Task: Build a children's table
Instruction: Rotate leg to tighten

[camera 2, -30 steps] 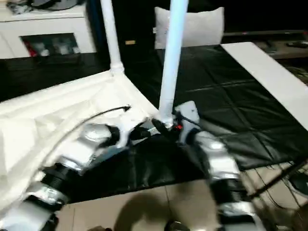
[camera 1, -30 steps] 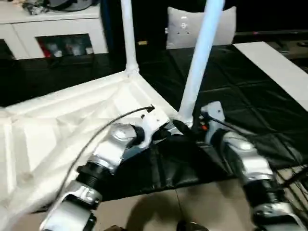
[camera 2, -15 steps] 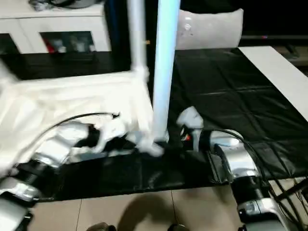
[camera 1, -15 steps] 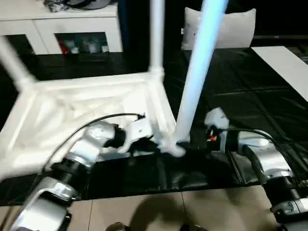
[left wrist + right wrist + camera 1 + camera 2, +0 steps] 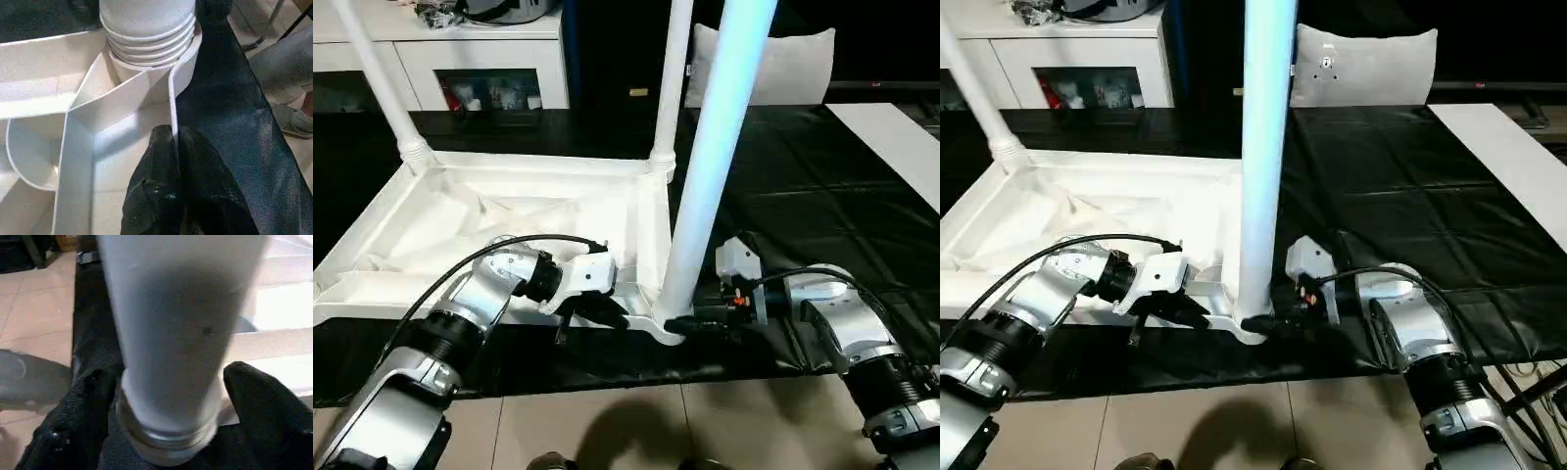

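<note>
Tabletop: we see the white tabletop (image 5: 509, 211) lying underside up on the black mat (image 5: 822, 215), left and centre of the head views, its near rim running toward the bottom centre.
Legs: three white legs stand upright in corner sockets: the near leg (image 5: 710, 166) at frame centre, a far leg (image 5: 673, 88) just behind it, another far leg (image 5: 377, 83) at upper left.
Left gripper: the left gripper (image 5: 171, 161) is clenched on the thin wall at the tabletop's near rim; in the left wrist view its fingers (image 5: 156, 196) pinch that wall just short of the ribbed socket collar (image 5: 149, 41).
Right gripper: the right gripper (image 5: 168, 396) straddles the base of the near leg; its fingers (image 5: 264, 401) sit on either side of the tube. We cannot tell whether they press on it.
Edges: the mat's front edge meets the tan floor tiles (image 5: 636, 431) low in the frame; the gripped corner lies near that edge.
Open room: bare mat spreads to the right of the near leg, up to a white board (image 5: 891, 147) at right.
Background: a white cabinet (image 5: 460, 69) at upper left, a grey cushion (image 5: 783, 64) at top centre.
View differences: the left wrist view adds a person's shoe (image 5: 293, 122) at its right edge beyond the mat.
</note>
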Controlling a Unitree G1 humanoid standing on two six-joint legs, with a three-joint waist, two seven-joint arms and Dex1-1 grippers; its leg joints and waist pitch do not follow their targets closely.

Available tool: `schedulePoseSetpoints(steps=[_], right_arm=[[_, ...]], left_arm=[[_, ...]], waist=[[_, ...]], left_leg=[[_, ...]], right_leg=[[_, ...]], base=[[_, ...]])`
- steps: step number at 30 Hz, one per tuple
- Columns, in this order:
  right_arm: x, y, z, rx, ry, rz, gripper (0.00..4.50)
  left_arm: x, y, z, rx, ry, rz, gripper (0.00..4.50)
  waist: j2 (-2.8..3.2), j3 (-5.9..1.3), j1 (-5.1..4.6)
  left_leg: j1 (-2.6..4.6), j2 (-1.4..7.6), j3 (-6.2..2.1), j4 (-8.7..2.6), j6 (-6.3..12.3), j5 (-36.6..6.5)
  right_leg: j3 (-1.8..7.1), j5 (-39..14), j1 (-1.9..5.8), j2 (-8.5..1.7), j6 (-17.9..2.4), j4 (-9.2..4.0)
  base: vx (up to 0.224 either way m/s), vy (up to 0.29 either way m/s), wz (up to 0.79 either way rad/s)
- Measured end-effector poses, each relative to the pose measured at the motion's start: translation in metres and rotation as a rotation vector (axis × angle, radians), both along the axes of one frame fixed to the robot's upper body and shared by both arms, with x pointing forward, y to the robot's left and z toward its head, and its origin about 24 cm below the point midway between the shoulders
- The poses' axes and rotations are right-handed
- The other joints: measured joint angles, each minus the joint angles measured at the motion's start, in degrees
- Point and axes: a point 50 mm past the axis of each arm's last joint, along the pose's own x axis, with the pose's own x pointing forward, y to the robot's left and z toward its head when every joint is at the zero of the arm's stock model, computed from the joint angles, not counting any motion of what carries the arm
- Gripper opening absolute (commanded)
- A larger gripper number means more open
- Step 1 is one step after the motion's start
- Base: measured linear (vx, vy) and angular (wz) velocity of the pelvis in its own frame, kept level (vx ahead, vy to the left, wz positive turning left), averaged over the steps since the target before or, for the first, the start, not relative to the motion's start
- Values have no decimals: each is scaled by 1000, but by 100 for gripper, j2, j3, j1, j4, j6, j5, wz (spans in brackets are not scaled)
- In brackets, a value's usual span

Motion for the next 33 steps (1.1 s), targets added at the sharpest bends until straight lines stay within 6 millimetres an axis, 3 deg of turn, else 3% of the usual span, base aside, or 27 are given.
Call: schedulePoseSetpoints(steps=[12, 21, 23, 25, 26, 27, 28, 29, 30, 31, 32, 33], right_arm=[[0, 1, -1, -3, 6, -8, 271], [-3, 11, -9, 74, 96, -126, 266], [0, 19, -14, 103, 101, -232, 265], [4, 21, -15, 113, 101, -315, 264], [6, 21, -16, 117, 99, -359, 264], [7, 19, -17, 119, 105, -386, 264], [8, 18, -17, 124, 111, -414, 264], [12, 22, -17, 140, 117, -470, 264], [14, 26, -19, 160, 132, -520, 264], [18, 29, -19, 176, 142, -571, 264], [22, 32, -17, 204, 149, -637, 264], [24, 31, -17, 220, 155, -686, 264]], left_arm=[[0, 1, -1, -1, -2, -18, 0], [-1, 3, -4, -32, 64, 115, 0], [-1, 6, -6, -45, 74, 232, 0], [0, 3, -7, -56, 78, 304, 0], [1, 0, -8, -61, 78, 333, 0], [1, -5, -9, -67, 81, 347, 0], [1, -8, -9, -74, 80, 369, 0], [2, -9, -9, -82, 64, 423, 0], [3, -10, -10, -84, 62, 466, 0], [2, -13, -11, -94, 61, 506, 0], [3, -18, -9, -103, 58, 545, 0], [3, -25, -9, -118, 61, 575, 0]], waist=[[-1, -1, -19], [3, -2, -46], [13, 3, -154], [86, 27, -285], [126, 53, -295], [78, 52, -290], [-57, 16, -231], [-155, 48, -179], [-208, 45, -176], [-152, 9, -123], [-28, -41, -128], [-39, -40, -153]], left_leg=[[-6, 1, -9, 0, 1, 0], [34, 1, -9, -3, 1, -1], [68, 6, -24, -1, 1, -1], [73, 46, -96, -3, -9, -10], [47, 107, -116, -24, -20, -16], [77, 92, -62, -12, -20, -15], [113, 61, 64, -10, -21, -15], [192, -14, 53, -3, -69, -46], [171, -32, 30, 186, -89, -164], [165, -53, -85, 359, -20, -256], [127, -88, -233, 313, -164, -297], [109, -76, -255, 248, -196, -259]], right_leg=[[-20, 0, 23, 0, 0, -55], [-22, 0, 55, 0, 0, -67], [-83, -1, 94, -4, 1, -113], [-307, -1, 207, -5, 1, -291], [-325, -229, 221, -2, -28, -87], [-182, -450, 184, 3, -137, 272], [45, -554, 208, -1, -81, 544], [201, -590, 115, 7, 51, 622], [165, -592, 24, 6, 55, 611], [115, -593, 13, 5, 55, 615], [-36, -590, -14, -6, 51, 579], [-30, -562, -26, 30, 13, 513]], base=[[0, 0, 0], [0, 0, 0], [0, 0, 0], [-43, 8, -4], [-86, 16, -9], [-71, -18, -4], [37, -83, -6], [37, -83, -6], [-8, -99, -23], [27, -21, -35], [27, -21, -35], [66, -3, -15]])
